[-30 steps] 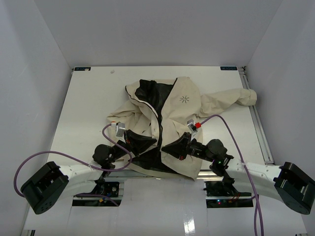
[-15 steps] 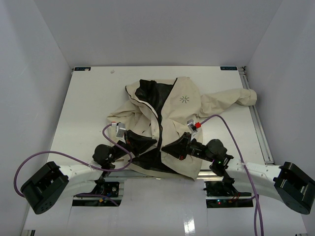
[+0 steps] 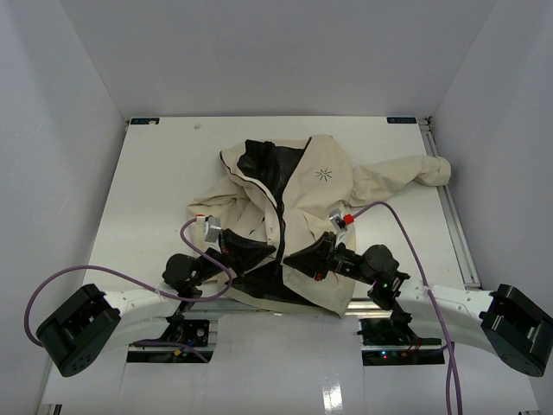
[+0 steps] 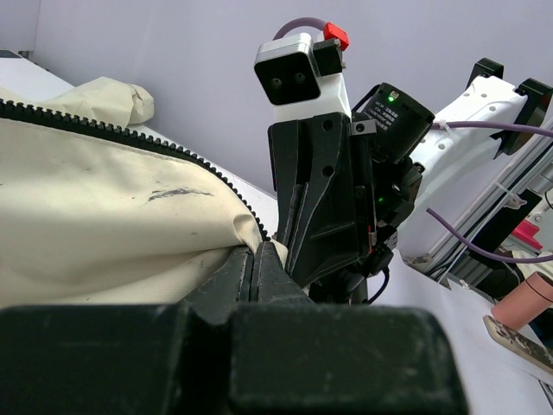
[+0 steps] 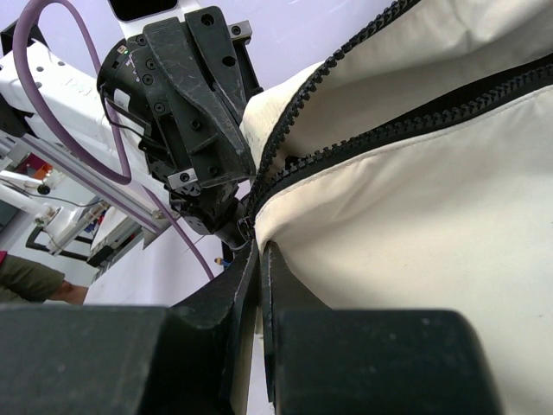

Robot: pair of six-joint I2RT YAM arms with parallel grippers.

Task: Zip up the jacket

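The cream jacket (image 3: 315, 186) lies open on the white table (image 3: 155, 190), collar at the far side, black lining and dark zipper (image 3: 278, 207) down the middle. My left gripper (image 3: 270, 252) is shut on the left front panel's hem by the zipper teeth, seen in the left wrist view (image 4: 257, 255). My right gripper (image 3: 289, 259) is shut on the right panel's hem (image 5: 263, 249) at the zipper's bottom end. Both grippers meet tip to tip at the near hem. The zipper teeth (image 5: 346, 147) run apart above the grip.
One sleeve (image 3: 415, 173) stretches to the far right near the table's right edge rail (image 3: 456, 225). The other sleeve is bunched at the jacket's left (image 3: 212, 203). Purple cables (image 3: 112, 277) loop over both arms. White walls enclose the table.
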